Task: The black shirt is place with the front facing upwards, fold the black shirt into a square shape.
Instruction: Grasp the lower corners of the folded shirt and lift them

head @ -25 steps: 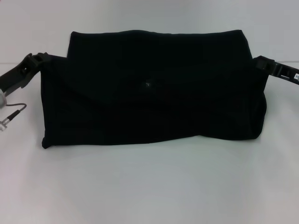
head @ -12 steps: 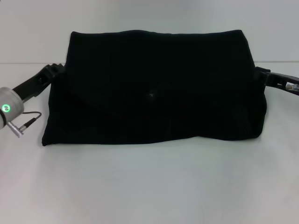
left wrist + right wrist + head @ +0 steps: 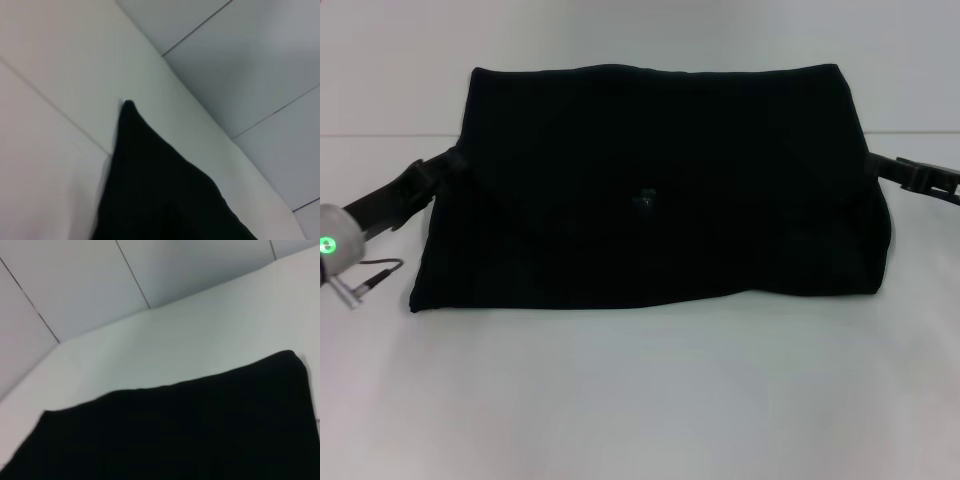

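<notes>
Lying folded, black shirt [image 3: 650, 190], left gripper [image 3: 445, 170], right gripper [image 3: 880, 165] at opposite side edges

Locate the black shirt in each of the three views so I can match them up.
Head view: the large soft black cloth shirt lies folded across the white table, left gripper and right gripper at its ends.
Left wrist view: a pointed corner.
Right wrist view: its broad edge.
Shared landmark: the white table.
</notes>
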Available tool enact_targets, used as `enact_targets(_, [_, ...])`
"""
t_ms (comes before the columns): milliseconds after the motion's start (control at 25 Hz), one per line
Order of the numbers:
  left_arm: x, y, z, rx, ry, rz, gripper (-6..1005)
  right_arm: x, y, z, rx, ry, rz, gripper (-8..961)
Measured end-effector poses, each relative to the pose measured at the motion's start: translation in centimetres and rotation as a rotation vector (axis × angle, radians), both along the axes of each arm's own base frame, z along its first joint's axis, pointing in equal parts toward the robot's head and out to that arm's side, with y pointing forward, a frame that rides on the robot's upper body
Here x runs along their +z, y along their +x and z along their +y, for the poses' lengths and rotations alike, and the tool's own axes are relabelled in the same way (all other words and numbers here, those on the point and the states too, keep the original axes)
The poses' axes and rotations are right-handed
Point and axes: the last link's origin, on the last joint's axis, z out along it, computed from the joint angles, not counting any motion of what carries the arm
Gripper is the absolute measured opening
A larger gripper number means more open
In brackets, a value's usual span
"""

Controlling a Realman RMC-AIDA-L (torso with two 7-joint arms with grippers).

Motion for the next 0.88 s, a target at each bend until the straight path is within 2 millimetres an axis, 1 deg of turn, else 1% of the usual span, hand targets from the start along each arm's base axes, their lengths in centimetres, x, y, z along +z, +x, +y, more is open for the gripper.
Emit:
enact_targets(120, [1.1,-0.7,-0.7,0.002,-0.052,-0.039,391,0.7,-0.1,-1.0,0.052,-0.024,0.045,434])
enact_targets(240, [2.8,-1.4,-2.1,-0.034,-0.131,-0.072,480,0.7,-1.1,-2.8,0.232,-0.125,0.031,538])
enact_targets(360, [4.0,-1.8,-3.4,-0.071,-0.214,-0.067,583,-0.4,-2.4,-5.2,0.447,-0.257,-0.015,671])
enact_targets(480, [4.8,-2.3,-4.4,-0.087,-0.261,-0.022,590,-2.0,-3.1,-6.9,0.590,-0.333,-0.051,818])
enact_targets(600, [5.0,-3.1,-4.7,-0.067,-0.273,0.033,693,-3.8,-3.6,-8.0,0.667,-0.369,-0.079,837])
enact_targets(680, [4.9,-3.4,-4.7,-0.050,-0.270,0.054,762,-4.8,-3.8,-8.3,0.690,-0.390,-0.094,837])
enact_targets(760, [4.3,-3.7,-4.6,-0.030,-0.275,0.077,807,-5.8,-4.0,-8.6,0.705,-0.415,-0.115,838])
enact_targets(880, [3.6,-3.7,-4.5,-0.023,-0.298,0.098,874,-6.6,-4.0,-8.7,0.714,-0.449,-0.145,838])
